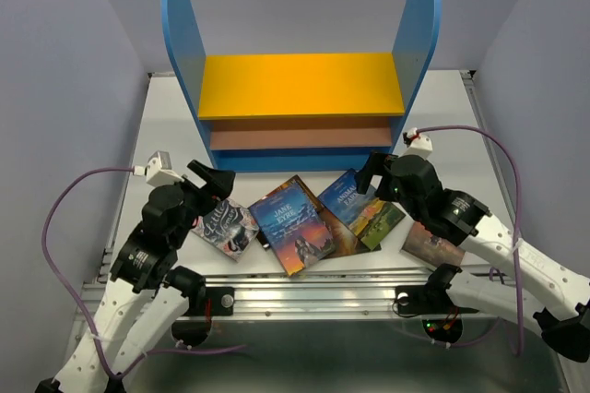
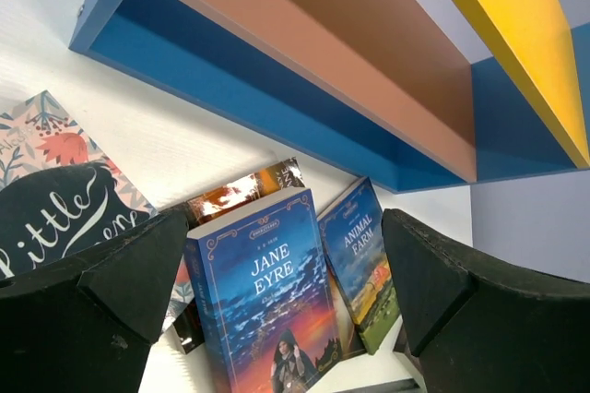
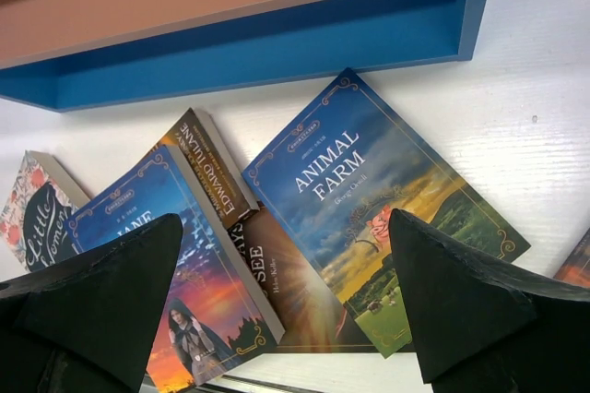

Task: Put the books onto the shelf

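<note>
Sitting at the back of the white table [image 1: 166, 125], the blue-sided wooden shelf [image 1: 302, 86] has colourful paperback books [image 1: 293, 224] fanned flat just in front, maybe six, hard to count. Left black claw [image 2: 284, 227] and right black claw [image 3: 285, 222] hover over them, both spread wide.

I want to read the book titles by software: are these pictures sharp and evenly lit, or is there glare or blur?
Top external: even light, sharp, but titles small. Left wrist: Jane Eyre sharp, glare on the brown book behind it. Right wrist: Animal Farm sharp and readable; the black fingers show little detail.
</note>
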Action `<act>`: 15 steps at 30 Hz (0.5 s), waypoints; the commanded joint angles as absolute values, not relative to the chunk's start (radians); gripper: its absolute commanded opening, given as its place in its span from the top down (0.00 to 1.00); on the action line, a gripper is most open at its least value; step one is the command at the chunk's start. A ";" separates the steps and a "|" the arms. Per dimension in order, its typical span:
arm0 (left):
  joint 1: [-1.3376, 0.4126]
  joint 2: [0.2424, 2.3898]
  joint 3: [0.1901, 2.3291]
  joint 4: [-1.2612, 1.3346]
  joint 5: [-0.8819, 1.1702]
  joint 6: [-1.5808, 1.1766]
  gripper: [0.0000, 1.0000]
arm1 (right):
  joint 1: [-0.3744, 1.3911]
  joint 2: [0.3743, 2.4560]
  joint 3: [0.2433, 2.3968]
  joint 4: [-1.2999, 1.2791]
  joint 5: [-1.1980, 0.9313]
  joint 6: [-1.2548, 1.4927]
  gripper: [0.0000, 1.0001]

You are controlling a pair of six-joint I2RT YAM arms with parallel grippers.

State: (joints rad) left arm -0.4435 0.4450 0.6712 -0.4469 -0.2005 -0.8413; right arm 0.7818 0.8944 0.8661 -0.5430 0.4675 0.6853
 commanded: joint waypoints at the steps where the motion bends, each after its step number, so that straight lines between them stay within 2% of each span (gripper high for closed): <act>1: -0.446 0.460 0.650 -0.380 -0.160 -0.822 0.01 | 0.781 0.873 0.856 -0.540 0.508 0.692 0.00; 8: -0.445 0.468 0.594 -0.327 -0.069 -0.841 0.01 | 0.781 0.880 0.856 -0.538 0.480 0.646 0.00; 11: -0.445 0.474 0.555 -0.290 0.033 -0.848 0.01 | 0.781 0.903 0.853 -0.538 0.462 0.629 0.00; 15: -0.446 0.479 0.502 -0.224 0.118 -0.868 0.01 | 0.781 0.939 0.841 -0.496 0.373 0.572 0.00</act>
